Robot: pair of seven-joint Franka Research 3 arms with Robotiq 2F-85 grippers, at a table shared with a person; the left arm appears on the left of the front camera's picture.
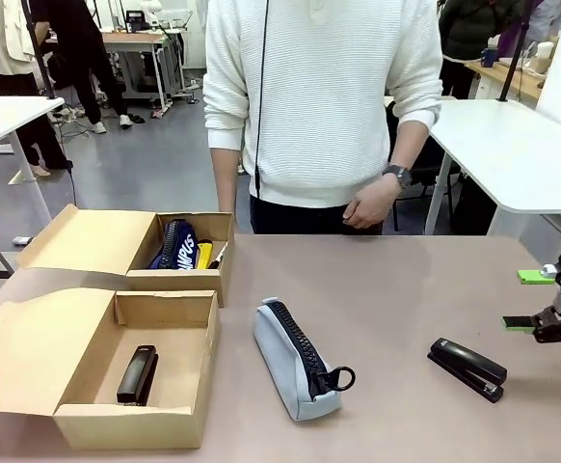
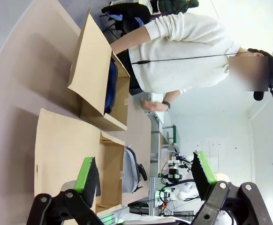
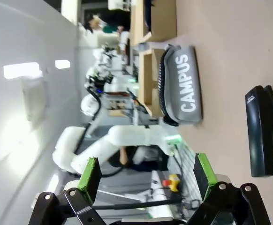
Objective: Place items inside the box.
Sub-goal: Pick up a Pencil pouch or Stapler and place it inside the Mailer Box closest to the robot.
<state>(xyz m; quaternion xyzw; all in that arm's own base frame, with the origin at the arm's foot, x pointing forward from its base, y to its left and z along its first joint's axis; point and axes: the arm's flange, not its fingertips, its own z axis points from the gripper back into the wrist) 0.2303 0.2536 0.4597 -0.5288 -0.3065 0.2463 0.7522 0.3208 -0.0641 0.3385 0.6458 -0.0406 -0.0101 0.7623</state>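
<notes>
Right end effector (image 1: 528,300) near black stapler (image 1: 467,368), apart

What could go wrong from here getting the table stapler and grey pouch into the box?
The black stapler on the table lies slanted near the open right pincer; a misaligned grasp may just push it. The soft grey fabric pouch could sag and catch the wall of the near brown cardboard box, where another black stapler already lies.
</notes>
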